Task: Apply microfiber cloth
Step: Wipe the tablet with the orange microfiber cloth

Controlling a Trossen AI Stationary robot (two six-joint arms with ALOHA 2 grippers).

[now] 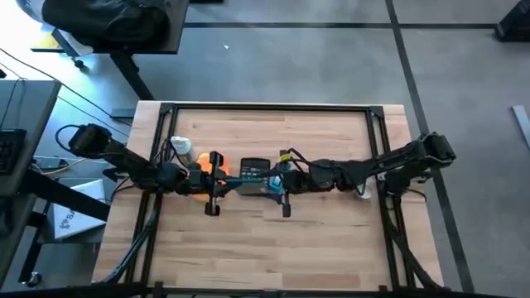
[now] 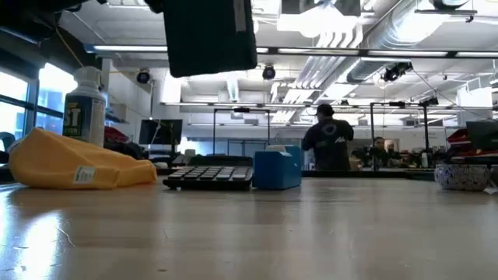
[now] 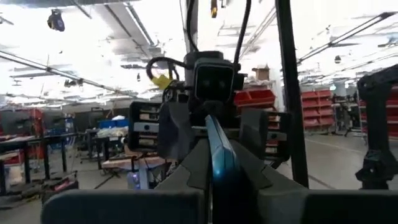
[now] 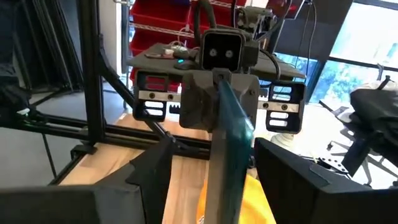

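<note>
The orange microfiber cloth [image 2: 78,165] lies bunched on the table at the left, under my left gripper [image 1: 230,177] in the high view, where it also shows [image 1: 201,171]. A thin dark panel with a teal edge [image 2: 210,35] hangs above the table, standing on its long edge between both grippers. My left gripper [image 3: 221,149] is shut on one end of it. My right gripper [image 4: 216,142] is open at the other end, one finger on each side of the panel [image 4: 230,162] with gaps showing. My left gripper pinches the panel's left end [image 3: 219,163] between its two fingers [image 4: 198,106]. The fingers come level from the table's left and lie along the panel. The panel is lifted clear of the table, upright on its edge, and reaches out toward my right gripper.
A black calculator [image 2: 210,176] and a small blue box [image 2: 277,168] sit mid-table under the panel. A white bottle [image 2: 85,101] stands behind the cloth. A small bowl [image 2: 464,176] is at the right. A black frame [image 1: 265,108] rims the table. People stand far behind [image 2: 327,140].
</note>
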